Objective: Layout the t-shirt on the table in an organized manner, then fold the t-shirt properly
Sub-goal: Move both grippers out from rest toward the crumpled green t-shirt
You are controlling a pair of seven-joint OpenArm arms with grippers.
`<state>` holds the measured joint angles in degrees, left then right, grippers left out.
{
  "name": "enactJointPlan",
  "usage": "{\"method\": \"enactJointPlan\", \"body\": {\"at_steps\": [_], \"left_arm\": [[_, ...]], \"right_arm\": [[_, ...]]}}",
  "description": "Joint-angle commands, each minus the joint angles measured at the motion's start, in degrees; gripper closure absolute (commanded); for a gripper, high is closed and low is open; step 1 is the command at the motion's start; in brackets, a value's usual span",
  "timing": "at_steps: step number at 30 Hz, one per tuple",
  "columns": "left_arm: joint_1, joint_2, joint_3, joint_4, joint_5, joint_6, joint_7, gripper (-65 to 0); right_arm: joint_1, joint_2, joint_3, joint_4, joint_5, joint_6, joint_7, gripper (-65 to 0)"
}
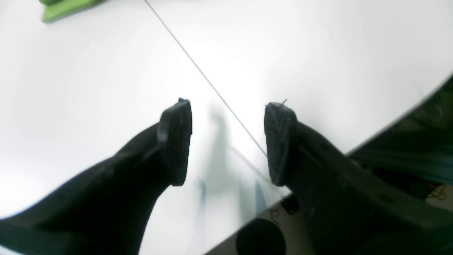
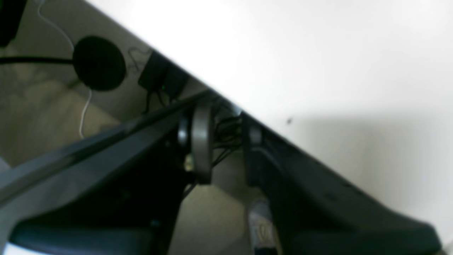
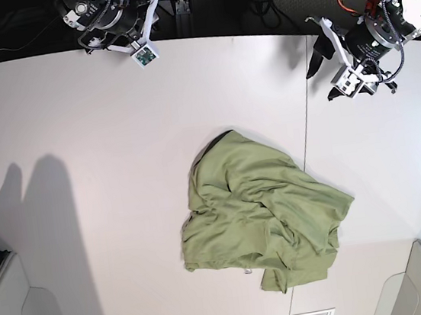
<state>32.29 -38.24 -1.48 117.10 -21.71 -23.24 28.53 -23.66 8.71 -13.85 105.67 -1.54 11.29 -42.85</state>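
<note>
In the left wrist view, the left end effector (image 1: pixel 228 141) stood about half open above the large, smooth white bench (image 1: pixel 318 63), its two black padded fingers (image 1: pixel 175 141) well apart with nothing between them. A thin dark seam line (image 1: pixel 198 67) ran diagonally across the bench top and passed between the fingers. A corner of the olive-green, soft cloth t-shirt (image 1: pixel 63 9) showed at the top left edge, well apart from the fingers.

In the right wrist view, the picture was blurred; the right end effector (image 2: pixel 219 148) hung over the bench (image 2: pixel 318 53) edge, and whether its jaws were open or closed could not be told. Nothing could be made out between them.

In the base view, the wrinkled t-shirt (image 3: pixel 259 209) lay crumpled near the middle of the bench (image 3: pixel 78 143), across the seam line (image 3: pixel 308 126). The left end effector (image 3: pixel 322 67) hovered at the far right, the right end effector (image 3: pixel 144 54) at the far edge; both were well apart from the t-shirt.
</note>
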Motion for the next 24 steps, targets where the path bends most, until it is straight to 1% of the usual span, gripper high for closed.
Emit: {"method": "enactJointPlan", "body": {"at_steps": [1,4,7,11,15,16,19,24], "left_arm": [[0.59,-0.81,-0.48,0.92,-0.37,0.00,-0.94,-35.1],[3.08,-0.76,-0.48,0.92,-0.37,-0.17,-0.79,-35.0],[5.44,-0.28,-0.48,0.92,-0.35,-0.22,-0.83,-35.0],[7.69,1.31,-0.48,0.92,-0.35,-1.95,-0.85,-35.0],[8.70,2.86,-0.48,0.94,-0.37,-2.25,-0.83,-35.0],[8.76,3.28,-0.48,0.94,-0.37,-3.06,-0.79,-35.0],[8.85,4.31,-0.48,0.94,-0.37,-3.39,-0.39,-35.0],[8.85,4.44,-0.48,1.05,-0.37,-3.39,-0.15,-35.0]], "right_arm": [[1.38,0.02,1.07,2.78,-2.62,-2.01,7.87,-17.1],[-1.57,0.02,1.07,2.78,-2.84,-2.01,7.89,-17.1],[-4.52,0.00,1.07,2.78,-4.46,-2.03,7.93,-17.2],[-8.85,0.00,1.07,2.78,-5.16,-2.08,7.96,-17.1],[-12.81,0.02,1.09,2.78,-6.29,-2.08,8.31,-17.1],[-13.70,0.04,1.09,2.78,-6.73,-2.08,8.28,-17.1],[-16.63,0.17,1.09,2.75,-7.30,-2.08,8.28,-17.1],[-21.14,0.15,1.07,2.82,-7.30,-2.08,8.31,-17.1]]}}
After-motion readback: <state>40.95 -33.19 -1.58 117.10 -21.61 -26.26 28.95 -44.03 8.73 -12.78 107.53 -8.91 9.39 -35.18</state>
